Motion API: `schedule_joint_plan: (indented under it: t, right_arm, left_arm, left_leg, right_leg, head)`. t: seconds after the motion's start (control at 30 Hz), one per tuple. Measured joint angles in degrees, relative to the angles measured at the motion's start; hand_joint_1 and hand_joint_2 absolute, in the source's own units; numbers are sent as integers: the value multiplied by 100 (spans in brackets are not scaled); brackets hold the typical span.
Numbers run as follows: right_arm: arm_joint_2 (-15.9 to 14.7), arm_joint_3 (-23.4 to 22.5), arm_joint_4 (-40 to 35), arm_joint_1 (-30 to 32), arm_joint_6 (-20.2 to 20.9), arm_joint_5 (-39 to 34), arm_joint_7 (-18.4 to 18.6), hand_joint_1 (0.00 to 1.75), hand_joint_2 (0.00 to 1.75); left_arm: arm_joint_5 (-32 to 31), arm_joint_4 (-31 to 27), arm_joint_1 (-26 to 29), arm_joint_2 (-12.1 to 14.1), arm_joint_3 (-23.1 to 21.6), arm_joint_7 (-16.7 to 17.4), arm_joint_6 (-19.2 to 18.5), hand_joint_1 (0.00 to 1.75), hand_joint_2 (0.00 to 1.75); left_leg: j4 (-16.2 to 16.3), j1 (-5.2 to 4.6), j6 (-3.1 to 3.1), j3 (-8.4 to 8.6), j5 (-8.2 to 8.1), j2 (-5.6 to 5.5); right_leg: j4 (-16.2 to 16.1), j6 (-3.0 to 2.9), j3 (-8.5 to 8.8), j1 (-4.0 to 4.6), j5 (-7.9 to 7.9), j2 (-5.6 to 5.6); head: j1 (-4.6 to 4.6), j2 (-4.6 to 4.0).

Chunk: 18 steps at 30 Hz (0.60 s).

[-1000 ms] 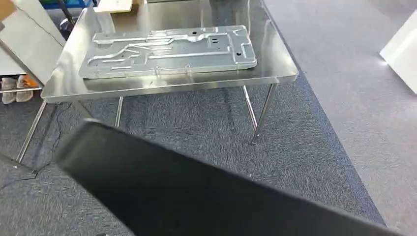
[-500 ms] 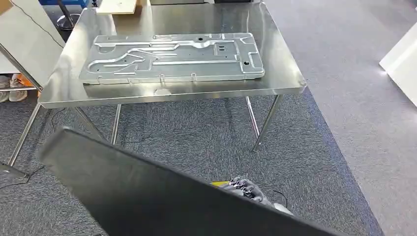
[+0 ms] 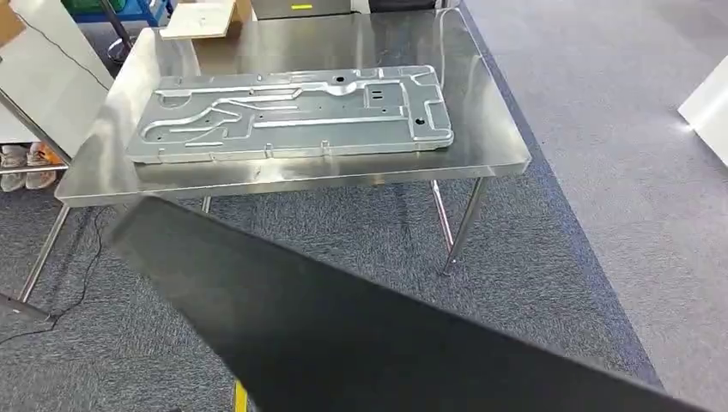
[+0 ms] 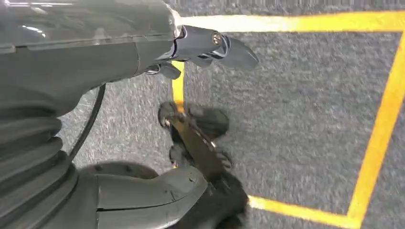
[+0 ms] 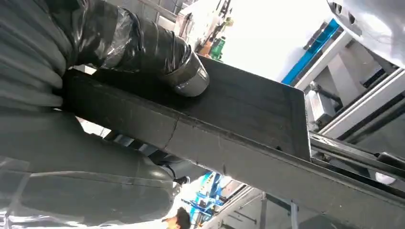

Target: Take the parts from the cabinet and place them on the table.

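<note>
Right hand (image 5: 95,81) clamped on a long flat black panel (image 5: 229,124), thick grey thumb (image 5: 143,45) pressed on its broad face, the rest of the hand wrapped under the edge. Same black panel (image 3: 360,335) carried low across the head view, slanting from mid-left down to the lower right corner, in front of the table and not touching it. Beyond the panel in the right wrist view, bright light and pale metal framing with a blue rail (image 5: 315,50).

Left hand (image 4: 210,45) hanging free above the floor, holding nothing, fingers stretched loosely out from the grey ribbed cover; whether fully spread, hard to tell. Below it, grey carpet (image 4: 296,119) crossed by yellow tape lines (image 4: 382,129).

Ahead, a shiny stainless steel table (image 3: 489,129) on thin metal legs, standing on the grey carpet. On the tabletop, a large pressed grey metal plate with ridges and holes (image 3: 292,112), lying flat, lengthwise across the table, near the front edge. At the far left corner of the table, a flat pale cardboard piece (image 3: 202,17). Left of the table, a tilted white board (image 3: 51,60) and a pair of shoes (image 3: 26,163) on the floor. At the right edge, another white panel (image 3: 708,107) on lighter grey flooring.
</note>
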Motion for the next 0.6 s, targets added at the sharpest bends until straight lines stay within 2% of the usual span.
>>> schedule_joint_plan:
  t: [0.03, 0.1, 0.13, 0.17, 0.27, 0.3, 0.33, 0.37, 0.43, 0.47, 0.5, 0.53, 0.6]
  right_arm:
    - [0, 0, 0, 1, 0, 0, 0, 175, 175]
    - [0, 0, 0, 2, 0, 0, 0, 175, 175]
    - [0, 0, 0, 2, 0, 0, 0, 175, 175]
    - [0, 0, 0, 3, 0, -2, 0, 175, 175]
    - [2, 0, 0, 3, 0, -4, -2, 175, 175]
    - [0, 0, -7, 7, 0, -4, 0, 175, 175]
    - [0, 0, -9, 3, 0, -4, -4, 175, 175]
    - [0, 0, -9, 0, 0, -4, -7, 175, 175]
    - [0, -2, -7, 24, -2, -4, -6, 175, 175]
    - [0, -2, -7, 34, -2, -4, -7, 175, 175]
    - [0, -2, -5, 37, -2, -5, -4, 175, 175]
    - [0, -2, -4, 37, -4, -9, -4, 175, 175]
    - [0, -2, -7, 36, -11, -9, -7, 175, 175]
  left_arm:
    - [0, 0, 5, 0, 0, 0, 0, 0, 175]
    - [0, 0, 2, 2, 2, -2, 0, 0, 175]
    - [0, 2, 5, 4, 2, 0, 0, 0, 175]
    - [2, 0, -9, 4, 2, -2, 0, 0, 175]
    - [2, 0, -3, 7, 2, -7, 0, 0, 175]
    - [2, 0, -2, 4, 2, -7, -2, 0, 175]
    - [2, 0, -2, 4, 4, -11, -4, 0, 175]
    - [2, 0, -6, 4, 4, -13, -7, 0, 175]
    - [2, 0, -7, 11, 7, -11, -7, 0, 175]
    - [2, 0, -4, 15, 11, -11, -7, 0, 175]
    - [2, 0, 2, 15, 20, -11, -7, 0, 175]
    - [2, 0, 7, 15, 28, -11, -7, 0, 175]
    - [2, 0, 6, 15, 37, -13, -7, 0, 175]
  left_leg:
    - [-278, 0, 14, 74, 260, 0]
    - [-1295, -3, 73, 467, 901, 12]
    - [-1550, -14, 105, 562, 943, 27]
    - [-1652, -44, 120, 638, 872, 20]
    - [-1654, -57, 184, 621, 853, 10]
    - [-1722, 4, 231, 677, 875, 15]
    - [-1738, 3, 251, 710, 865, 10]
    - [-1738, 3, 292, 728, 844, 20]
    - [-1738, -7, 324, 764, 797, 23]
    - [-1737, -9, 323, 792, 767, 18]
    - [-1737, -8, 316, 834, 731, 11]
    - [-1737, -5, 305, 893, 689, 1]
    - [-1737, -1, 264, 1037, 599, -15]
  right_leg:
    - [0, 7, 47, 2, -32, 6]
    - [0, 39, 170, 6, -117, 6]
    - [4, 67, 186, 13, -152, 4]
    - [34, 115, 184, 48, -195, 20]
    - [-35, 191, 214, 49, -200, 9]
    - [-13, 235, 241, 38, -236, 14]
    - [145, 262, 194, 30, -309, 9]
    - [505, 280, 0, 27, -498, 8]
    - [1429, 315, -548, 2, -844, 8]
    - [1732, 326, -773, -5, -865, 8]
    - [1773, 332, -874, -9, -757, 7]
    - [1552, 330, -837, -15, -502, 7]
    - [637, 299, -492, -17, 149, 6]
  head:
    - [0, 0]
    - [0, 0]
    - [2, 0]
    - [2, 0]
    - [0, 0]
    - [0, 0]
    - [2, 0]
    - [2, 0]
    - [0, 0]
    - [2, 0]
    - [2, 0]
    - [2, 0]
    - [2, 0]
